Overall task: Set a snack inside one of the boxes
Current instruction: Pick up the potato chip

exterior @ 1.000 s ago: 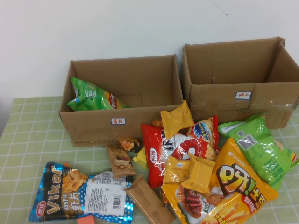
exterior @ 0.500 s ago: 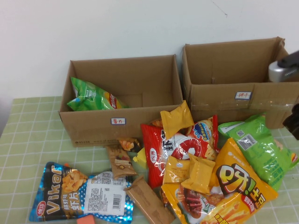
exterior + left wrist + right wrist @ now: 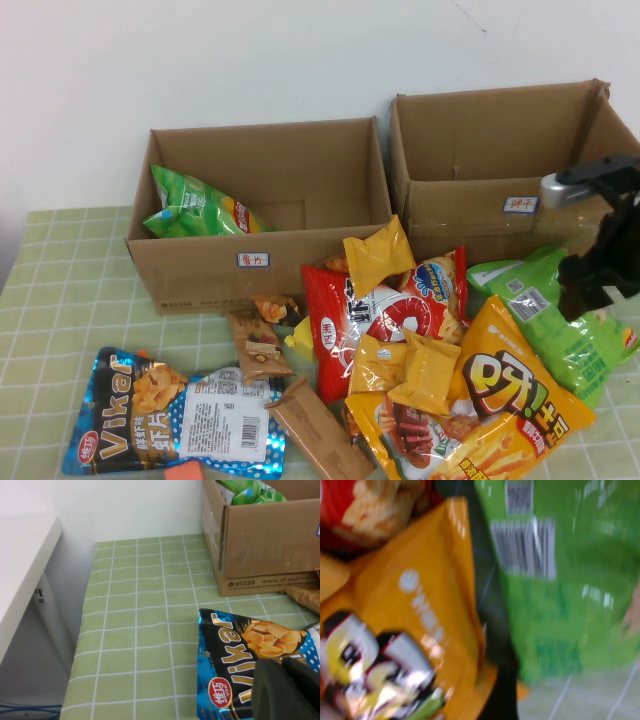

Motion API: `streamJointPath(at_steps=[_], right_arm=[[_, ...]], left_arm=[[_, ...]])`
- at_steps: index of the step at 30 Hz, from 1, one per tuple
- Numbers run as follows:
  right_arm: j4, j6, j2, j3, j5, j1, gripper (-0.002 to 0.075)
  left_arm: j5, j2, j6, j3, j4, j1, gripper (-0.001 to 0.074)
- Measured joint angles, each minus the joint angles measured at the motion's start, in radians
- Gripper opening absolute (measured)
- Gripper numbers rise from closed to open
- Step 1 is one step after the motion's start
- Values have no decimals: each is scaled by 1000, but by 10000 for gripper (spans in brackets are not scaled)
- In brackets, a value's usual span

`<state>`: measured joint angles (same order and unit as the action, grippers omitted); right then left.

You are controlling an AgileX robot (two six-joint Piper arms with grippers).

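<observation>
Two open cardboard boxes stand side by side at the back of the green checked table (image 3: 60, 290). The left box (image 3: 200, 270) already holds a green bag (image 3: 195, 210); the right box (image 3: 500, 205) shows no contents from the high view. In front of them the snacks lie heaped and overlapping, within both arms' reach.

The right gripper (image 3: 590, 280) hangs above the green chip bag (image 3: 550, 320) on the right of the pile, just in front of the right box. Whether its fingers are apart cannot be told, and no snack appears to be in its hold. Its wrist camera looks down on the seam between this bag and the orange fries bag (image 3: 510, 390), which suggests one of the two is the intended pick.

The left gripper (image 3: 287, 690) sits low at the near left, over the blue Vikar bag (image 3: 170, 420), apparently parked; its fingers are shut on nothing.
</observation>
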<state>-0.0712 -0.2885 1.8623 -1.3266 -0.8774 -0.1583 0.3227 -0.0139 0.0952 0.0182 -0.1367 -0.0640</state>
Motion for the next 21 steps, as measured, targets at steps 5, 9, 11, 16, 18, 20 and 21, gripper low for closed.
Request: streamJointPath(at_steps=[5, 9, 11, 16, 18, 20, 21], right_arm=[[-2, -103, 55, -1, 102, 0, 626], [-2, -139, 111, -1, 147, 0, 627], [-2, -145, 147, -7, 169, 0, 627], [-1, -151, 233, -38, 194, 0, 626], [-1, -151, 261, -49, 197, 0, 626], [-1, -151, 284, -56, 199, 0, 624], [1, -151, 292, -58, 199, 0, 618]], left_arm=[[0, 0, 0, 0, 0, 0, -1], [0, 0, 0, 0, 0, 0, -1], [0, 0, 0, 0, 0, 0, -1], [0, 0, 0, 0, 0, 0, -1], [0, 0, 0, 0, 0, 0, -1], [0, 0, 0, 0, 0, 0, -1], [0, 0, 0, 0, 0, 0, -1]])
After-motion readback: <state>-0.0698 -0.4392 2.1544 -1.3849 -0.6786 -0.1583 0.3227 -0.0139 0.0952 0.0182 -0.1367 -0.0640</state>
